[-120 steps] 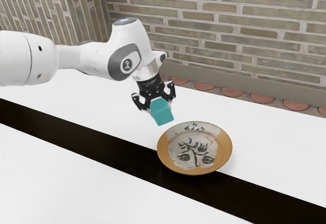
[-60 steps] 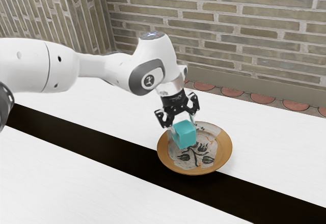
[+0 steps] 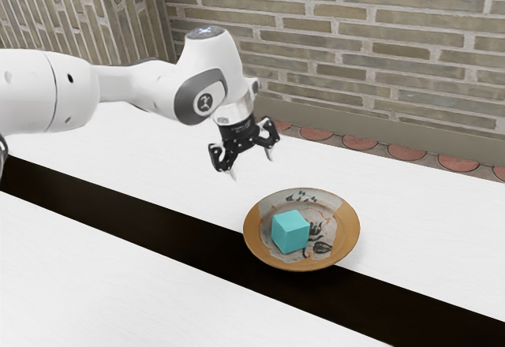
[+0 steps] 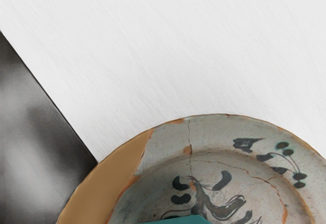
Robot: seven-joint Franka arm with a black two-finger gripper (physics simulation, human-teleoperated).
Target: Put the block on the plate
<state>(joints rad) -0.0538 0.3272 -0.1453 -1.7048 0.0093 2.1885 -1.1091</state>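
Block (image 3: 290, 233) rests on the plate (image 3: 346, 238), inside the rim, lying over the painted middle and nearer the exterior view's left. It is teal, with a flat face up. We have the gripper (image 3: 252, 168) open, its two fingers spread with nothing between them. We hold it above the table (image 3: 118, 272), higher than the plate and off toward the exterior view's left, clear of both block and plate. Our arm (image 3: 130, 87) reaches in from that same side. The plate has an orange-brown band along part of its rim, a pale patch and dark painted leaves; part of it lies over the black strip (image 3: 158, 233) that crosses the white table. In our wrist view we see part of the block against the painted middle, and fine cracks across the plate. Beyond the table stands a brick wall (image 3: 355, 39).
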